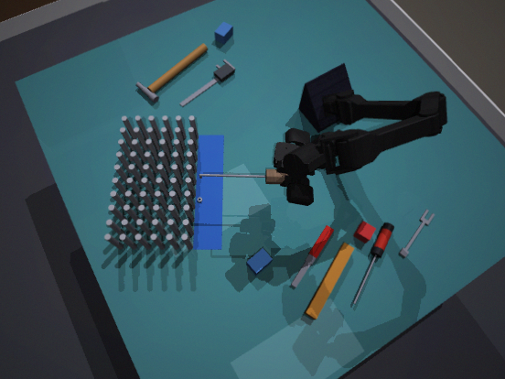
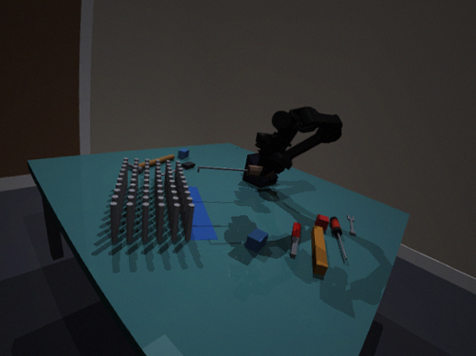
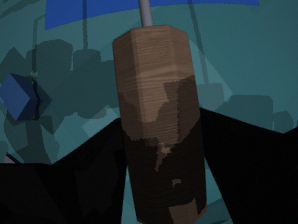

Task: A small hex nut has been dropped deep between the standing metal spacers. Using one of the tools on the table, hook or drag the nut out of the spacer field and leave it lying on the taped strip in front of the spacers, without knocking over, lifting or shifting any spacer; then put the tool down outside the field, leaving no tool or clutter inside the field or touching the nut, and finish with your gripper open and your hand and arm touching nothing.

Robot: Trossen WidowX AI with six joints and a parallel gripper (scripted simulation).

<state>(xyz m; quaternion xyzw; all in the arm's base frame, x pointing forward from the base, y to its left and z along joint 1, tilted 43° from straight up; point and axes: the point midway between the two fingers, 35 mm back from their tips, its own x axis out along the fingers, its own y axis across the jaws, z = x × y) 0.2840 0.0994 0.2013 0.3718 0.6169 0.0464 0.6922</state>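
Nut: small pale ring (image 1: 199, 200), on blue strip (image 1: 211, 233) (image 2: 204, 223) (image 3: 150, 9) at spacer-side edge; spacer-ward of gripper (image 1: 288, 177) (image 2: 262, 170) (image 3: 162, 120), toward top view's lower side.
Gripper: part-open, clamped on hook tool's wooden handle (image 1: 274, 176) (image 2: 255, 170) (image 3: 155, 75).
Hook shaft (image 1: 233, 175) (image 2: 223, 169) (image 3: 145, 12): raised, crosswise to strip.

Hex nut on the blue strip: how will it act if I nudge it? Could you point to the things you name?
The hex nut (image 1: 199, 200) looks small and flat-lying, so it would probably slide rather than roll. Its metallic look suggests a rigid piece, unlikely to bend under a light push.
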